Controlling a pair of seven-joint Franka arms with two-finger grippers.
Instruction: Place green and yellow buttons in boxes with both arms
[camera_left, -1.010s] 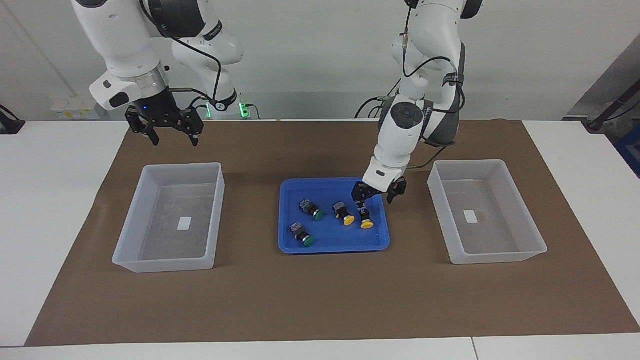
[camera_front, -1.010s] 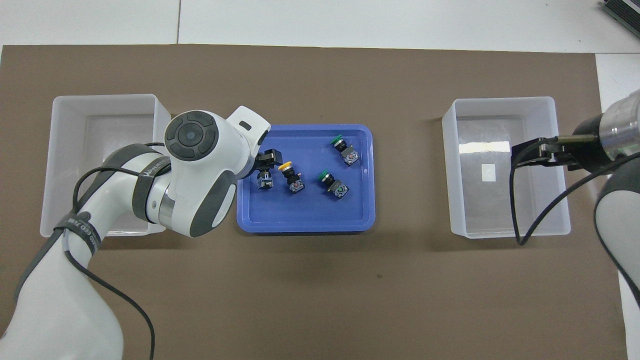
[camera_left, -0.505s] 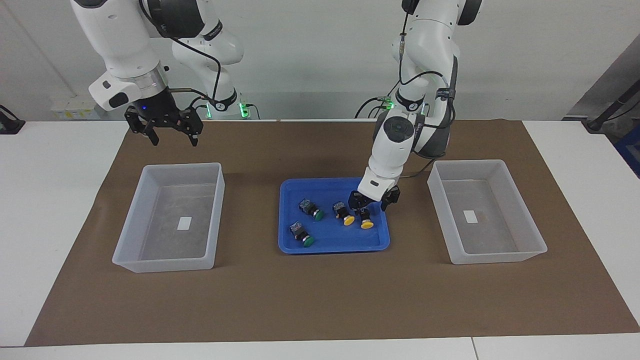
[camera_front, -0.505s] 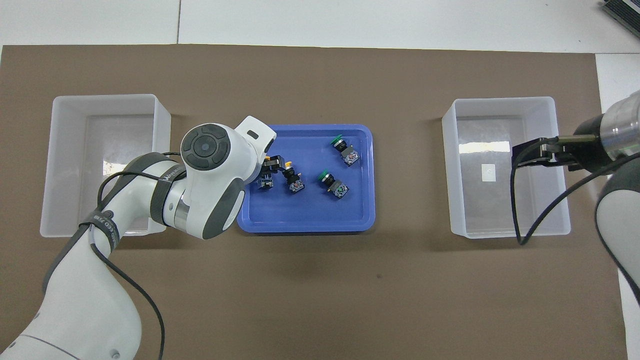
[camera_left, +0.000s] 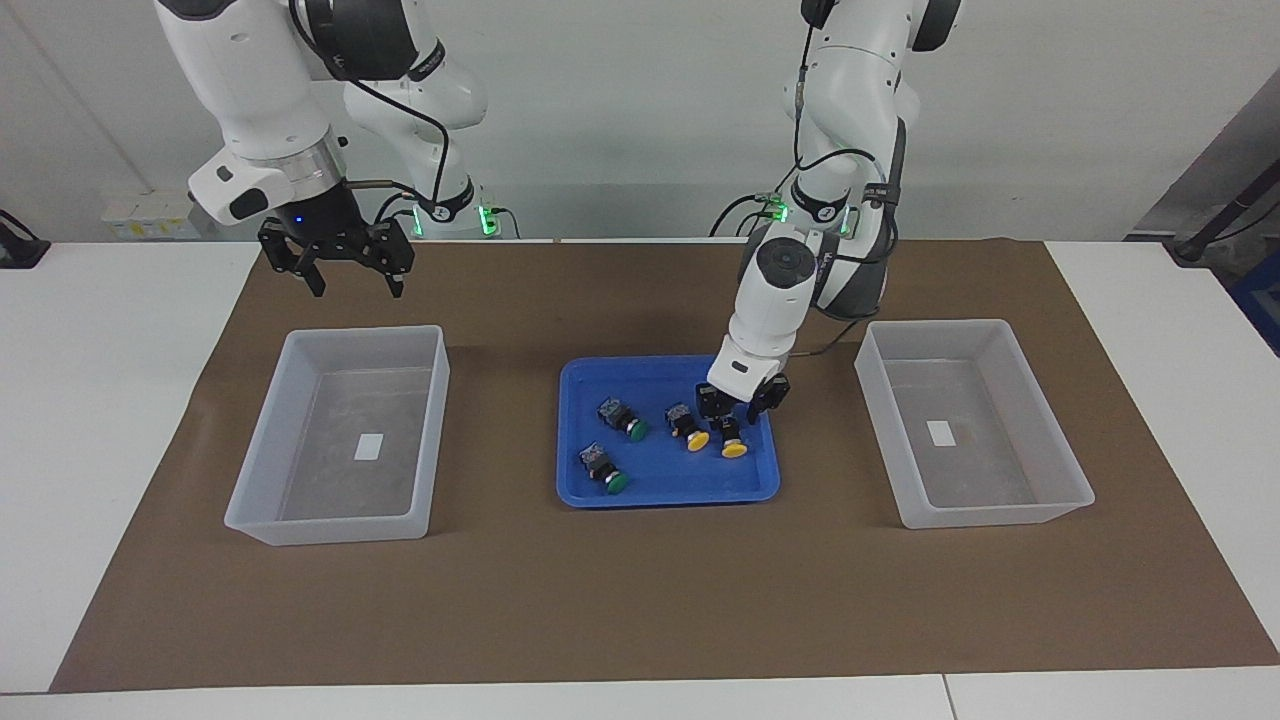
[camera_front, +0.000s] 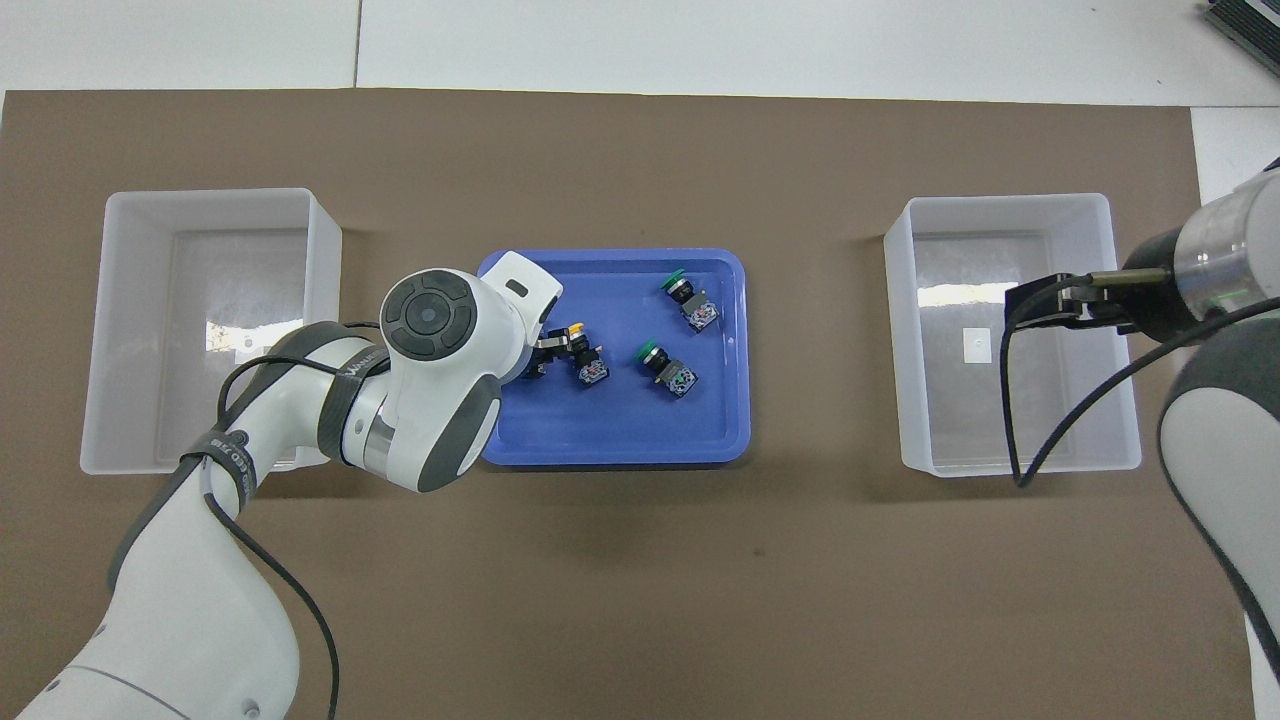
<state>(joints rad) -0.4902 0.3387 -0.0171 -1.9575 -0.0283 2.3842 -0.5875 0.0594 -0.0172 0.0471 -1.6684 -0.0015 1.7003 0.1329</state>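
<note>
Since the earlier frames the left gripper (camera_left: 738, 408) has dropped lower and drawn its fingers in around the dark blocky body of the yellow-capped push-button switch (camera_left: 731, 440) at centre frame, in the shallow blue plastic tray (camera_left: 660, 492). Whether it grips firmly I cannot tell; a lift looks near. The switch lies on its side, long axis running down-frame, cap pointing away from the robots. The right gripper (camera_left: 339, 270) waits open, upper left, over a translucent box.

Yellow buttons: one (camera_left: 733, 442) at the tray's 3 o'clock in the facing view, the other (camera_left: 690, 430) just beside it; both lie tipped over.
Green buttons: two (camera_left: 628, 421) (camera_left: 606, 473), tipped, toward 9 o'clock.
Boxes: translucent, one (camera_left: 340, 432) at each end (camera_left: 968, 420).
</note>
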